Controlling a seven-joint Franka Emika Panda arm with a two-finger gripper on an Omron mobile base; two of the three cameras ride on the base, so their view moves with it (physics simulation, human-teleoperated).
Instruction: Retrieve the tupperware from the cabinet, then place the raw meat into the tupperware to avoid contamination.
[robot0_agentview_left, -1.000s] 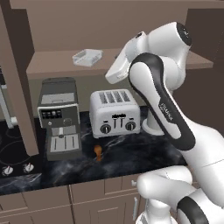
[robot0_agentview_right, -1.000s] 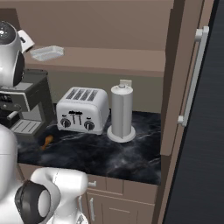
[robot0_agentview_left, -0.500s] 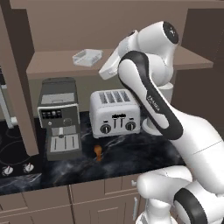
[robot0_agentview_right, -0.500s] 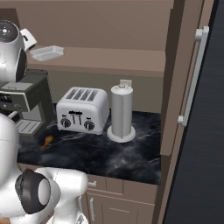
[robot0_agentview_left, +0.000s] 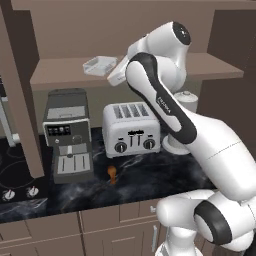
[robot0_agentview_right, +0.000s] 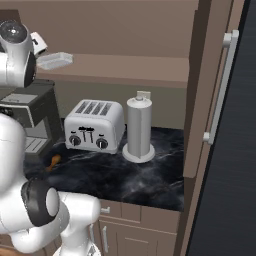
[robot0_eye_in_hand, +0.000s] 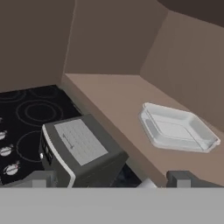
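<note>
The tupperware (robot0_eye_in_hand: 177, 129) is lying flat on the cabinet's (robot0_agentview_left: 210, 72) open shelf, above the coffee machine (robot0_agentview_left: 67, 135) and toaster (robot0_agentview_left: 131, 129). The gripper (robot0_eye_in_hand: 109, 179) is hovering just beside it, jaws spread wide and holding nothing. To grasp well, it is probably best lining the fingers across one thin rim before closing.

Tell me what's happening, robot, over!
Gripper open, empty, near cabinet shelf. Tupperware on shelf, untouched. Raw meat on counter by coffee machine. Nothing blocking tupperware.
</note>
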